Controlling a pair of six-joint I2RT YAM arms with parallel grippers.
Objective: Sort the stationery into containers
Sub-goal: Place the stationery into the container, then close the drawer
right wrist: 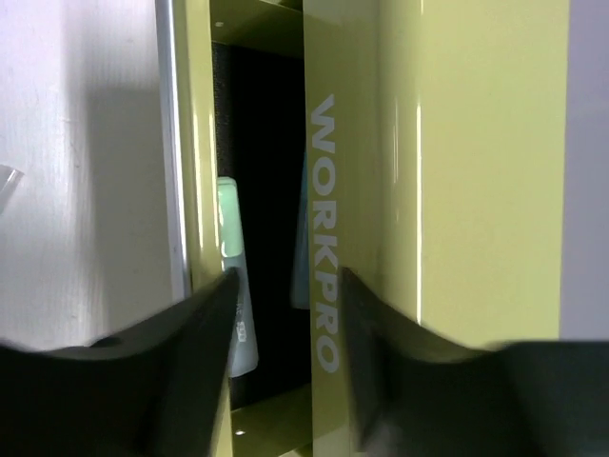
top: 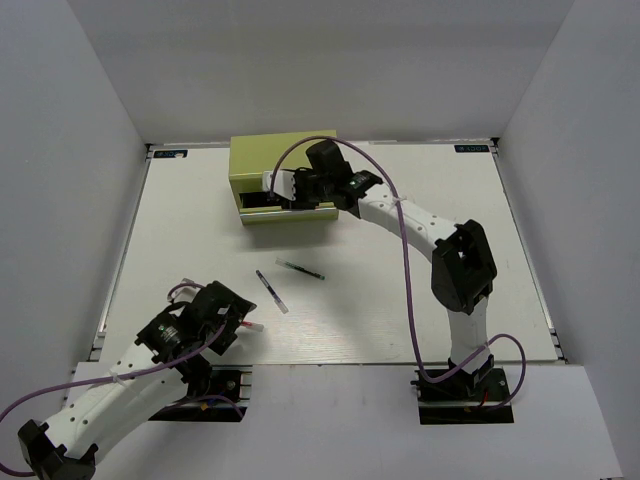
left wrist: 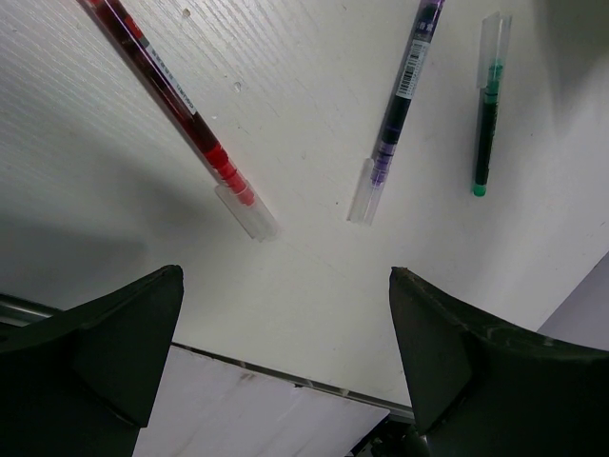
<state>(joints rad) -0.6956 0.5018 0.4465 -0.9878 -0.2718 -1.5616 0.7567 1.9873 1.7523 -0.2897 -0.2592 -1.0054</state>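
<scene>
3 loose on table point(top: 420, 300): red pen point(left wrist: 181, 105), purple pen point(left wrist: 395, 114), green pen point(left wrist: 487, 119) | red pen nearest, just ahead-left of left claw point(left wrist: 285, 276), axis slanting, cap toward jaws | left claw spread wide, empty | right claw point(right wrist: 288, 286) parted at opened chest point(right wrist: 457, 190), holding nothing visible, well apart.

The left arm point(top: 110, 395) lies folded low beside its base, with the wrist tipped downward. The left gripper point(left wrist: 285, 274) has its fingers spread to full width, with nothing between them. The right arm point(top: 420, 225) rises from its base, bends sharply at the elbow and extends far forward and leftward. The right gripper point(right wrist: 290, 276) slants downward; its fingers stand moderately apart, gripping nothing.
</scene>
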